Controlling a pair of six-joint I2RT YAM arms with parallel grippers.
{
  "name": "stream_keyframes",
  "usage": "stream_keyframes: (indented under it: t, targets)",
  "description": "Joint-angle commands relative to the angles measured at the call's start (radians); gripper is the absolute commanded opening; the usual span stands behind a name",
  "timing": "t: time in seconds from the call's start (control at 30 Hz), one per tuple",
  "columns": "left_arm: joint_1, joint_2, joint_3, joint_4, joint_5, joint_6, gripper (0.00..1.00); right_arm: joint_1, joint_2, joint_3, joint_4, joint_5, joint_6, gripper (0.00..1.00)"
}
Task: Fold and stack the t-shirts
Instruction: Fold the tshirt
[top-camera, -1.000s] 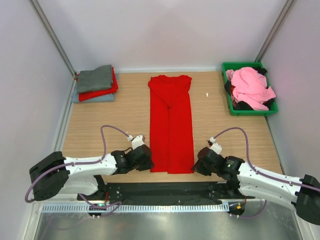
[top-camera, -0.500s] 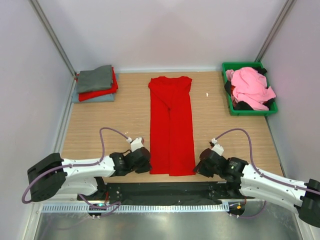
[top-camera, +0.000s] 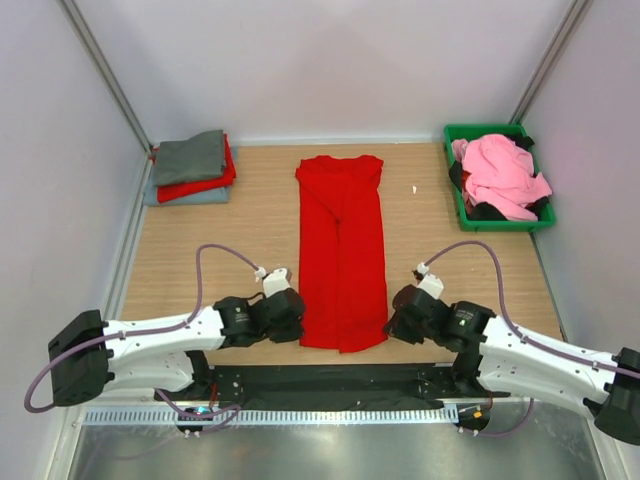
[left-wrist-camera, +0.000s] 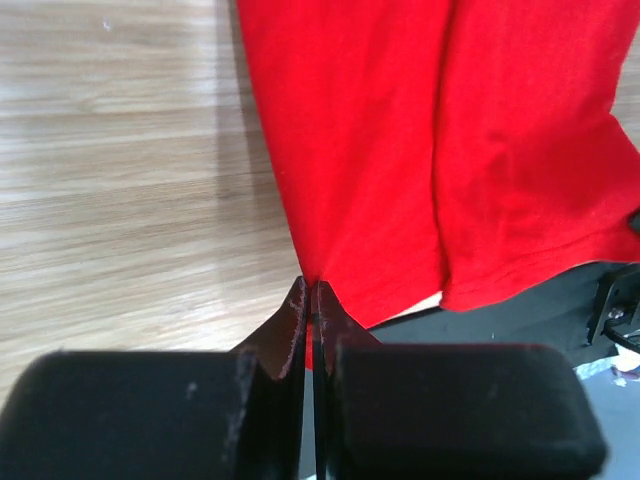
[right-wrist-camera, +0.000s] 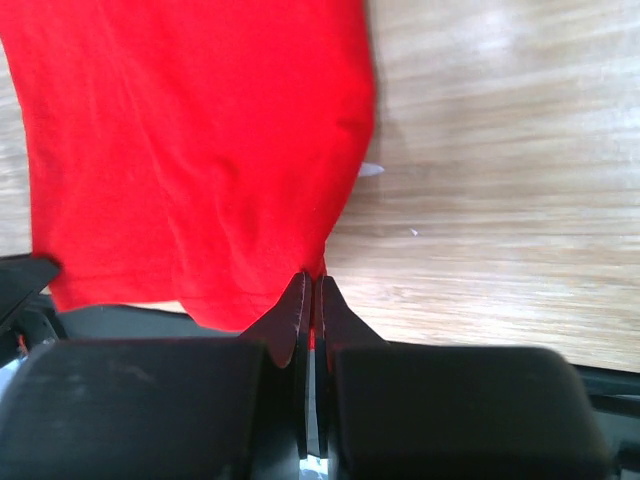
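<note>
- Top external view, count: two arms, each with one gripper; one big red shirt (top-camera: 341, 255) spread on the table (top-camera: 220, 250); one stack (top-camera: 191, 170) of three folded shirts; one green bin (top-camera: 500, 225).
- Stack, far-left corner of the table: grey shirt (top-camera: 190, 153) on top, red shirt (top-camera: 200, 185) under it, blue-grey shirt (top-camera: 190, 197) at the bottom.
- Bin, far-right corner: one pink shirt (top-camera: 500, 172) heaped over dark cloth (top-camera: 487, 210) — whether the dark cloth is one shirt or more cannot be told.
- Big red shirt, position: middle of the table, between the two grippers and well apart from stack and bin.
- Big red shirt, orientation: folded lengthways into a narrow strip, its long axis running from near edge to far edge; collar at the far end, hem at the near end, close to the table's near edge.
- Left gripper (top-camera: 299, 323): at the hem's left corner. Left wrist view — fingers (left-wrist-camera: 290, 322) pressed together, with the red edge pinched between their tips.
- Right gripper (top-camera: 392, 325): at the hem's right corner. Right wrist view — fingers (right-wrist-camera: 290, 320) likewise pressed together on the shirt's edge, red cloth showing in the slit between them.
</note>
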Motion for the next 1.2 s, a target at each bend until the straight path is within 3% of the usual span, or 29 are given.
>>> stream_keyframes:
  t: [0.0, 0.33, 0.63, 0.8, 1.17]
  targets:
    - [0.007, 0.029, 0.126, -0.124, -0.058, 0.075, 0.00, 0.005, 0.092, 0.110, -0.021, 0.078, -0.059, 0.01]
    - [0.171, 0.157, 0.344, -0.223, 0.011, 0.265, 0.00, -0.067, 0.275, 0.382, -0.139, 0.215, -0.245, 0.01]
    - [0.366, 0.310, 0.492, -0.209, 0.114, 0.402, 0.00, -0.333, 0.436, 0.502, -0.043, 0.083, -0.490, 0.01]
    - [0.457, 0.440, 0.601, -0.215, 0.168, 0.463, 0.00, -0.386, 0.588, 0.611, -0.021, 0.062, -0.570, 0.01]
    - [0.546, 0.686, 0.858, -0.282, 0.218, 0.546, 0.00, -0.494, 0.812, 0.776, 0.010, 0.012, -0.661, 0.01]
